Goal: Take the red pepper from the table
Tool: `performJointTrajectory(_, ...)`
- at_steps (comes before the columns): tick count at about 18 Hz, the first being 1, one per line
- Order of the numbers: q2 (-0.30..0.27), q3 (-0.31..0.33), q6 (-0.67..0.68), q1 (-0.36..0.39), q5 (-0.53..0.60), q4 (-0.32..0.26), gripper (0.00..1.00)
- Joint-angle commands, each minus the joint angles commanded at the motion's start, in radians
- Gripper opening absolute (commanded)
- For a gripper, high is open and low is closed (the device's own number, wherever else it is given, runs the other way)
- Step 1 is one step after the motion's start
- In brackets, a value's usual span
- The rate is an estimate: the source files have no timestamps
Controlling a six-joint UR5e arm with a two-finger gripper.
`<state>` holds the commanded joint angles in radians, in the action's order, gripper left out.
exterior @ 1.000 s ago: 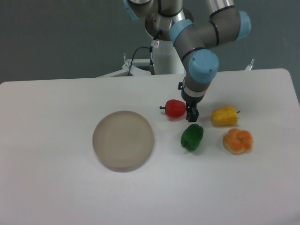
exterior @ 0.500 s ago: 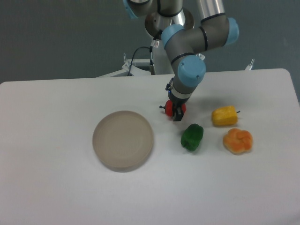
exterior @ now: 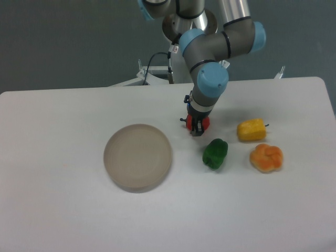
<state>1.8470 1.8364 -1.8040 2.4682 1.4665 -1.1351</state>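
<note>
The red pepper (exterior: 205, 123) lies on the white table (exterior: 63, 210), right of the middle. Only its red edges show on either side of the dark fingers (exterior: 197, 127). My gripper (exterior: 196, 130) has come in from the right over it, with one finger in front of the pepper and the other behind. The jaws look closed on the pepper, which still rests at table height.
A round beige plate (exterior: 137, 156) lies to the left. A green pepper (exterior: 215, 153) sits just below and to the right of the gripper. A yellow pepper (exterior: 251, 129) and an orange lobed pepper (exterior: 266, 157) lie further right.
My gripper moved left from beside the green pepper onto the red pepper, then stayed there almost still over the last half second. The other peppers have not moved.
</note>
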Motion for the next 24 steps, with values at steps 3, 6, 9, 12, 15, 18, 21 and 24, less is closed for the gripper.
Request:
performJointTrajectory(3,-0.005,-0.049,0.032,0.014,0.000,-0.034,0.12)
performJointTrajectory(6,0.006,-0.191,0.126,0.017,0.000,-0.158,0.12)
performJointTrajectory(9,0.037,-0.311,0.132,0.020,0.018,-0.206,0.12)
performJointTrajectory(12,0.069,-0.393,0.126,0.021,0.116,-0.203,0.12)
performJointTrajectory(15,0.081,-0.428,0.117,0.025,0.107,-0.215,0.12)
performJointTrajectory(18,0.081,-0.448,0.115,0.031,0.106,-0.235,0.12)
performJointTrajectory(21,0.081,-0.439,0.112,0.032,0.106,-0.235,0.12)
performJointTrajectory(24,0.078,-0.434,0.112,0.032,0.106,-0.235,0.12)
